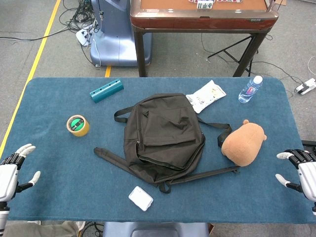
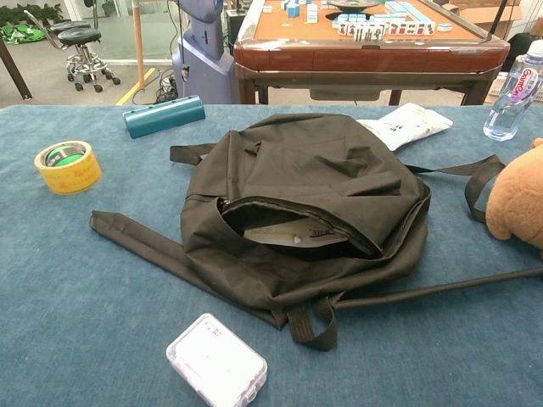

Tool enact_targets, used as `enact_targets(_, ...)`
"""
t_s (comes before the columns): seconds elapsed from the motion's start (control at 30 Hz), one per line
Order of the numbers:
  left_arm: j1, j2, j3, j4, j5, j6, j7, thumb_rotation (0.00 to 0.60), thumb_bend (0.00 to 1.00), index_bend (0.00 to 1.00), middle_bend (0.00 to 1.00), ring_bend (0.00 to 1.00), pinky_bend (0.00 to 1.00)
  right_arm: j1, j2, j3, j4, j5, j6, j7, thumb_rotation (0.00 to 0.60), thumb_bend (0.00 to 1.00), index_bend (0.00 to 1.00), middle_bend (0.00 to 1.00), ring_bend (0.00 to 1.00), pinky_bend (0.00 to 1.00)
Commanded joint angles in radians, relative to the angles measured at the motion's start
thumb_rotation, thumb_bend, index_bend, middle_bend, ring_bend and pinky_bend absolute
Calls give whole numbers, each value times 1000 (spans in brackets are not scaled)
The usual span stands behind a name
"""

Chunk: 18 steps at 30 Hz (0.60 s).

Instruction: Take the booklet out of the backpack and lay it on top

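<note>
Chest view shows the booklet [image 2: 293, 232], likely thin and floppy, inside the limp backpack [image 2: 305, 182]'s mouth: pinch its exposed edge; left hand [image 1: 11, 170] and right hand [image 1: 302, 168] empty, fingers spread.

Head view: high, looking down on table [image 1: 59, 197]. Chest view: low, close; both share backpack [image 1: 163, 136].
</note>
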Motion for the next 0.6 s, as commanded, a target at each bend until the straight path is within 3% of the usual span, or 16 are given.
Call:
enact_targets(0.03, -2, -2, 2, 2, 4, -3, 7, 600, 331, 217, 158, 222, 258, -2, -1, -2, 3, 1, -4, 2, 600, 117, 371, 352, 268, 327)
enact_targets(0.37, -10, 3, 4, -2, 4, -19, 25, 600, 330, 218, 158, 222, 258, -1, 2, 4, 8, -5, -2, 14, 600, 118, 371, 352, 267, 327)
enact_targets(0.6, -51, 17, 10, 9, 50, -73, -34, 600, 330, 217, 158, 222, 257, -2, 3, 25, 11, 8, 15, 21, 600, 119, 371, 352, 267, 327)
